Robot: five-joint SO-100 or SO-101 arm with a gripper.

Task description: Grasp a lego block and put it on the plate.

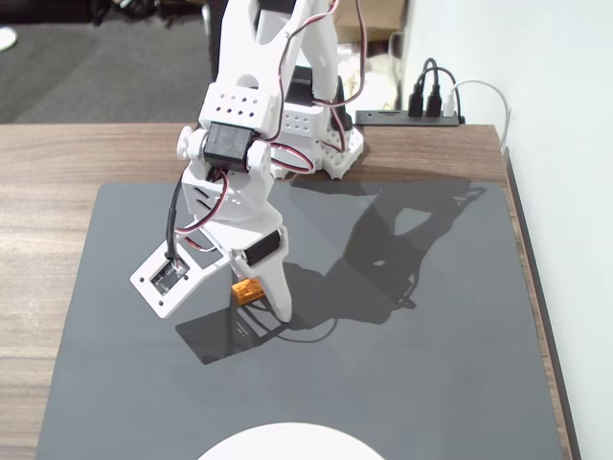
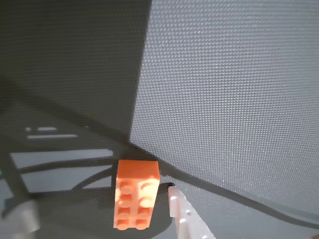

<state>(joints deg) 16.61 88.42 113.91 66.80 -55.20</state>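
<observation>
Looked like an office or lab bench: wooden desk (image 1: 86, 153), grey mat (image 1: 431, 316), USB hub with cables (image 1: 412, 115), carpet floor (image 1: 96, 67) behind.

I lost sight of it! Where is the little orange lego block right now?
In the fixed view the lego block is on the gray mat, left of centre, between the gripper fingers, far above the plate.

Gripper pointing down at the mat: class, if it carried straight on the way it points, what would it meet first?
Probably the small orange plastic lego brick, which sits between the jaws of the white gripper; just beneath lies the dark grey mat. Depth is hard to judge.
</observation>
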